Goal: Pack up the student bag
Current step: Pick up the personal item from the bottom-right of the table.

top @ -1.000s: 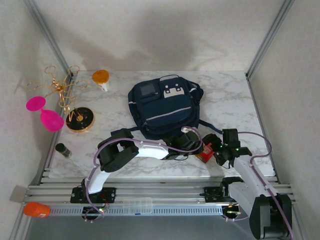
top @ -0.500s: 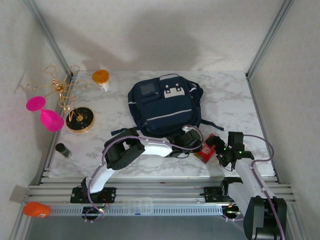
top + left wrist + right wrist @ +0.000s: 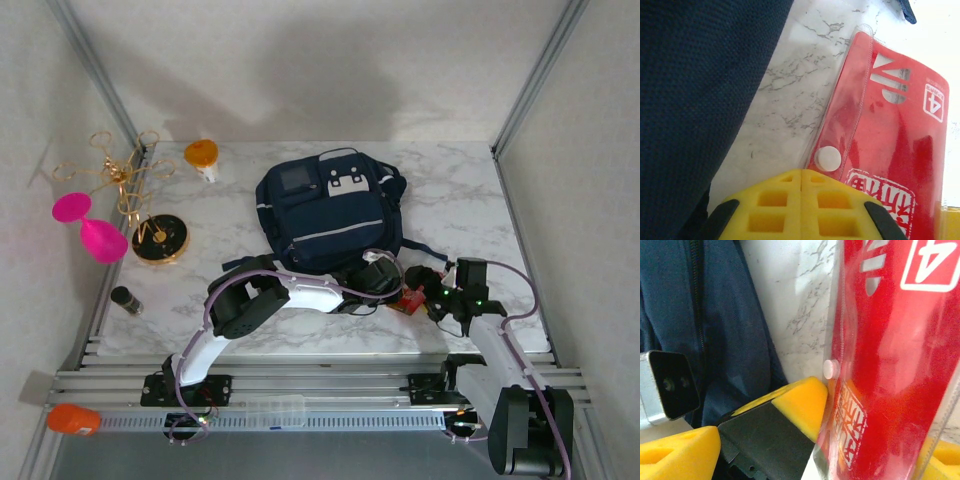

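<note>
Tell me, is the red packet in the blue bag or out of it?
Out. The red packet is between the grippers beside the blue bag, not inside it.

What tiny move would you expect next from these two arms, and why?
Probably the right gripper closes on the red pouch. Its jaws stand open on either side of the pouch, while the left gripper is shut at the pouch's edge by the white snap, right beside the student bag.
</note>
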`<action>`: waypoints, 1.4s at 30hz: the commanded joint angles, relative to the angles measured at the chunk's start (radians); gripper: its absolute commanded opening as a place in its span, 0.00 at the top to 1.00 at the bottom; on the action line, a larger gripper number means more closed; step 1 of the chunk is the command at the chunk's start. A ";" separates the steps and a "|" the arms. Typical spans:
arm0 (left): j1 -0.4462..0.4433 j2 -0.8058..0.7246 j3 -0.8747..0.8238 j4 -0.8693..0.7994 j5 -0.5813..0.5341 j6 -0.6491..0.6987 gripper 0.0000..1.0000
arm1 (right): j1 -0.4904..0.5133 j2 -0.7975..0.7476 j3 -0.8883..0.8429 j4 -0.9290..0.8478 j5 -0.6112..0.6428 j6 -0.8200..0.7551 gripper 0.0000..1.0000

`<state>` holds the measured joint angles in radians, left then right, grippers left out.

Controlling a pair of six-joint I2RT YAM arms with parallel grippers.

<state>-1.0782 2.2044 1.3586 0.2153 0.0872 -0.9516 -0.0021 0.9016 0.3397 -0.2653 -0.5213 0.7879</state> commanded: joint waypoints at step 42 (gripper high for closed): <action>0.011 -0.102 0.005 -0.064 0.040 -0.015 0.94 | -0.002 -0.147 0.065 -0.157 0.089 -0.099 1.00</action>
<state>-1.0752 2.1792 1.3476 0.2104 0.1135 -0.9657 -0.0025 0.7837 0.3584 -0.4137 -0.4442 0.6815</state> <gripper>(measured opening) 0.050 0.045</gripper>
